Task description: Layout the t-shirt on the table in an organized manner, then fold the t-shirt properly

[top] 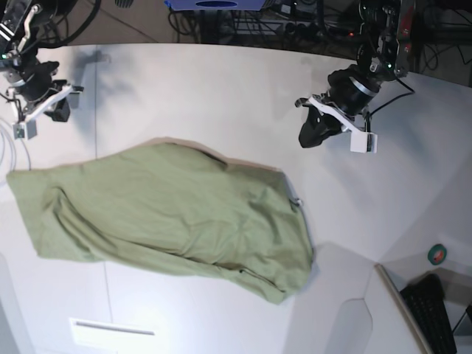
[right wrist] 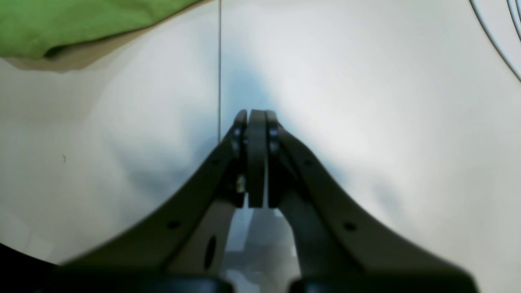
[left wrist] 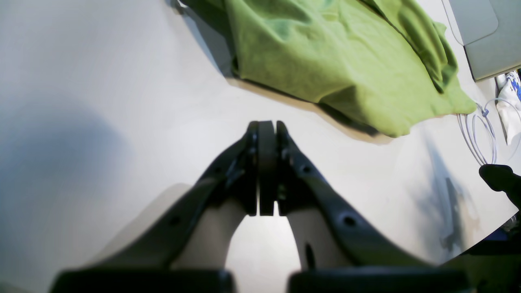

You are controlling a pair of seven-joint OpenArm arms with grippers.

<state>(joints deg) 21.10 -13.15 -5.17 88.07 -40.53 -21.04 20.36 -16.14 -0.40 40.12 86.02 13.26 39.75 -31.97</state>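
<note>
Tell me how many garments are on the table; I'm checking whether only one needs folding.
1. The t-shirt lies crumpled across the middle of the table, apart from both shut grippers. Nothing shows whether anything is hidden beneath it.

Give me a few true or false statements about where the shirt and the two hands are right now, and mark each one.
1. The t-shirt lies on the table. True.
2. The left hand is clamped on the shirt. False: it is shut on nothing, over bare table, apart from the cloth.
3. The right hand is shut and empty. True.
4. The shirt is folded into a neat square. False: it lies wrinkled in a long, uneven shape.
5. Both hands are off the shirt in the base view. True.
</note>
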